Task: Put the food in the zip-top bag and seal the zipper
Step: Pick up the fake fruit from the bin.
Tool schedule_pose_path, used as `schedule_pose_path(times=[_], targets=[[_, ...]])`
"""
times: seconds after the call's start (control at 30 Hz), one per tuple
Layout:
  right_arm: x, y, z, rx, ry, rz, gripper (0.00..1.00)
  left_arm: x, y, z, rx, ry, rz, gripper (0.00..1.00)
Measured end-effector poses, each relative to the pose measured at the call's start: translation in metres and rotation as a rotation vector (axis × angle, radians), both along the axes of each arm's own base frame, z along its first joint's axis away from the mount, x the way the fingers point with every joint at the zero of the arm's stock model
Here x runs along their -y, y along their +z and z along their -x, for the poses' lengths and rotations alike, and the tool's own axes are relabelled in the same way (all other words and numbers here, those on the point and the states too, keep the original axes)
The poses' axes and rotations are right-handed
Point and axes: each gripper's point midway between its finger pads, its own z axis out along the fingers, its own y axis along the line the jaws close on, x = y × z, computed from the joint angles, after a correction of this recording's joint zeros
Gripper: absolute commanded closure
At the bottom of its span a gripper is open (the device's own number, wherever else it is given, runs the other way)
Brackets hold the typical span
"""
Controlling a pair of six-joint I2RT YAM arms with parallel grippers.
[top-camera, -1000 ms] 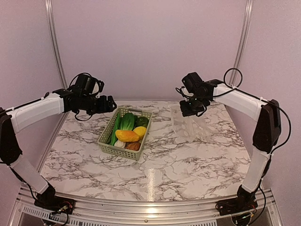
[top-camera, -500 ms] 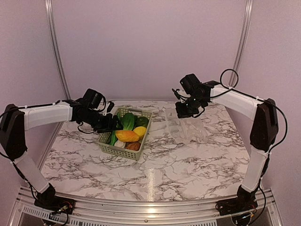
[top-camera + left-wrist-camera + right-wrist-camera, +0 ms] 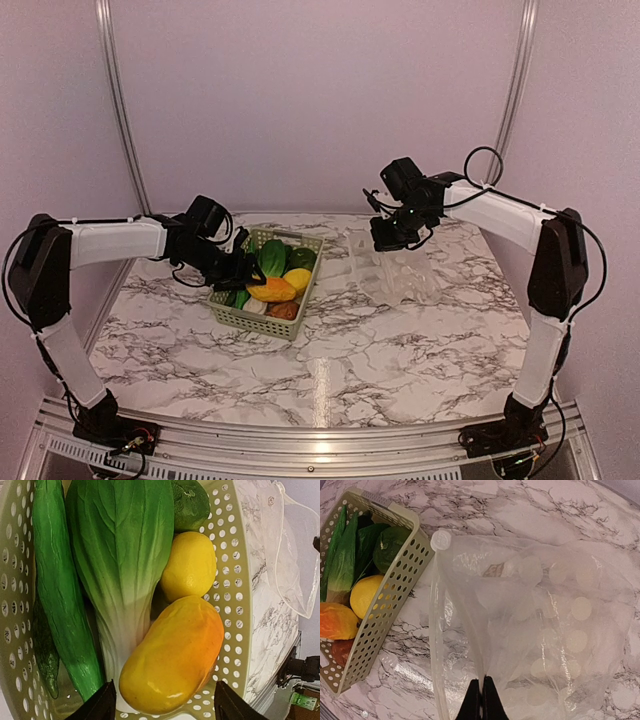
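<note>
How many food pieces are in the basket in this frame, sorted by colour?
Green: 4 (long cucumber, bumpy dark piece, leafy bok choy, round dark one)
Yellow to orange: 2 (lemon, mango)
Brown: 1 (round piece)
White: 1 (small piece, mostly hidden)
Total: 8, all in the basket

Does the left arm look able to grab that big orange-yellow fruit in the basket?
Probably yes: the left gripper hangs open right over the orange-yellow fruit, which lies on top with nothing covering it.
</note>
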Motion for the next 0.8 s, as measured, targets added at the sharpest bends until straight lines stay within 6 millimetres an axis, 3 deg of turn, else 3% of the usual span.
schedule_pose_path(times=[0.33, 0.37, 0.5, 0.8], targets=[[0.000, 0.000, 0.000, -0.001, 0.001, -0.002, 1.00, 0.015, 0.000, -0.004, -0.032, -0.012, 0.071, 0.62], [0.000, 0.000, 0.000, -0.001, 0.001, -0.002, 1.00, 0.017, 0.000, -0.006, -0.036, -0.011, 0.074, 0.61], [0.000, 0.000, 0.000, 0.000, 0.001, -0.001, 1.00, 0.020, 0.000, -0.011, -0.039, -0.006, 0.083, 0.42], [-0.001, 0.000, -0.001, 0.006, 0.000, -0.002, 1.00, 0.029, 0.005, -0.007, -0.007, -0.068, 0.092, 0.32]])
